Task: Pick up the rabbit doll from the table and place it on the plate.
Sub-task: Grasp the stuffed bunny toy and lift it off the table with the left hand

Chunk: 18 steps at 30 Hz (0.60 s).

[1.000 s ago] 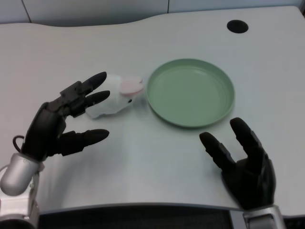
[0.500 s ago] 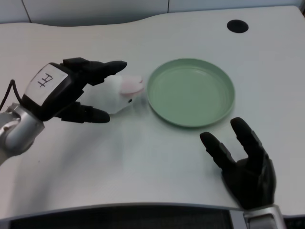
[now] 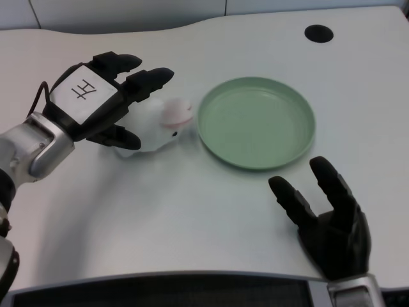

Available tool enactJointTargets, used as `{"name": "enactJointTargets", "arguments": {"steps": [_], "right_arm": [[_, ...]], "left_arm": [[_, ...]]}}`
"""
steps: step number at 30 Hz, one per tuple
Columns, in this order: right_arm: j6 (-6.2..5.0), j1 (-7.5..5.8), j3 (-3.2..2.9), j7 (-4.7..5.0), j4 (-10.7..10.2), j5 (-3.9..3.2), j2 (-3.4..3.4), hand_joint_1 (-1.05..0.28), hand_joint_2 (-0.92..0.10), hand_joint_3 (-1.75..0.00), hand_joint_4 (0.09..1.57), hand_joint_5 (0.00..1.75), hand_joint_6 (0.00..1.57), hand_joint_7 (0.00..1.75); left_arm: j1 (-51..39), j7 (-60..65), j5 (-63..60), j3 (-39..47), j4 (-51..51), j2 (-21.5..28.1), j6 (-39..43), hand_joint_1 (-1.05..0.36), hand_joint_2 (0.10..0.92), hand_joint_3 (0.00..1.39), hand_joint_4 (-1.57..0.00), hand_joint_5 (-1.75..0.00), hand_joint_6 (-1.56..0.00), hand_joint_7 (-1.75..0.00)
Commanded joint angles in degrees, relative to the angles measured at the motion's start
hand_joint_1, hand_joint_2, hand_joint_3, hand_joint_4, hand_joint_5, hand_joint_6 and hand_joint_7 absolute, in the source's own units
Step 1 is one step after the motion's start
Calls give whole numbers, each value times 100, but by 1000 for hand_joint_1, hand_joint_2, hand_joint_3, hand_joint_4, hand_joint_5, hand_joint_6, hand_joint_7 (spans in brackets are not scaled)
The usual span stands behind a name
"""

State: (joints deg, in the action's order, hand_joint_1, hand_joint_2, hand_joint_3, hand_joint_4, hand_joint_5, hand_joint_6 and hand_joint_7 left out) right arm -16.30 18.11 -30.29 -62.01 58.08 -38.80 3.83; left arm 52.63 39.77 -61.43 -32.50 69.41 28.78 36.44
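The white rabbit doll (image 3: 165, 120) with a pink ear lies on the table just left of the plate. The green plate (image 3: 255, 121) holds nothing. My left hand (image 3: 102, 102) reaches over the doll's left half, back of the hand up, showing a white label. Its fingers (image 3: 150, 80) stretch above the doll's far side and the thumb (image 3: 121, 137) lies at the near side. The fingers are spread and do not clamp the doll. Part of the doll's body is hidden under the hand.
My right hand (image 3: 329, 220) hovers palm up at the near right, below the plate. A black round hole (image 3: 318, 33) sits in the table at the far right. The table's front edge (image 3: 192, 276) runs along the bottom.
My left hand has turned back-up and moved up and right over the doll, with the thumb now by its near side. The doll and the plate have not moved.
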Motion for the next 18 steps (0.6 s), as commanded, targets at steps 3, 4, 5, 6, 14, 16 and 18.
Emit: {"name": "enactJointTargets", "arguments": {"steps": [3, 4, 5, 6, 14, 16, 18], "right_arm": [[93, 60, 44, -73, -396, -87, 104, -852, -921, -95, 976, 5, 929, 3], [97, 20, 53, -90, -473, -98, 125, -853, -921, -96, 972, 3, 925, 1], [104, -10, 62, -98, -533, -106, 140, -853, -921, -97, 972, 3, 923, 1], [113, -32, 70, -98, -575, -111, 150, -853, -921, -98, 972, 3, 923, 0], [154, -311, 150, -226, -1000, -208, 214, -844, -921, -143, 955, 0, 893, 0], [153, -400, 187, -201, -1120, -219, 227, -843, -921, -144, 957, 2, 892, 0], [148, -459, 211, -181, -1199, -224, 235, -841, -921, -143, 961, 4, 894, 2]], "left_arm": [[192, -310, 238, -166, 385, -241, -333, -924, 845, 2, -207, 0, -241, 0], [193, -353, 304, -157, 437, -282, -363, -939, 844, 1, -198, 0, -227, 0], [194, -385, 354, -153, 472, -310, -383, -948, 844, 1, -192, 0, -217, 0], [197, -405, 396, -161, 495, -325, -396, -953, 844, 1, -188, 0, -211, 0], [122, -1127, 1111, 49, 627, -574, -372, -869, 820, 2, -304, -57, -210, -12], [98, -1135, 1159, 32, 652, -624, -411, -839, 802, 0, -364, -83, -233, -19], [86, -1148, 1193, 18, 672, -657, -431, -787, 775, 1, -413, -102, -254, -23]]}}
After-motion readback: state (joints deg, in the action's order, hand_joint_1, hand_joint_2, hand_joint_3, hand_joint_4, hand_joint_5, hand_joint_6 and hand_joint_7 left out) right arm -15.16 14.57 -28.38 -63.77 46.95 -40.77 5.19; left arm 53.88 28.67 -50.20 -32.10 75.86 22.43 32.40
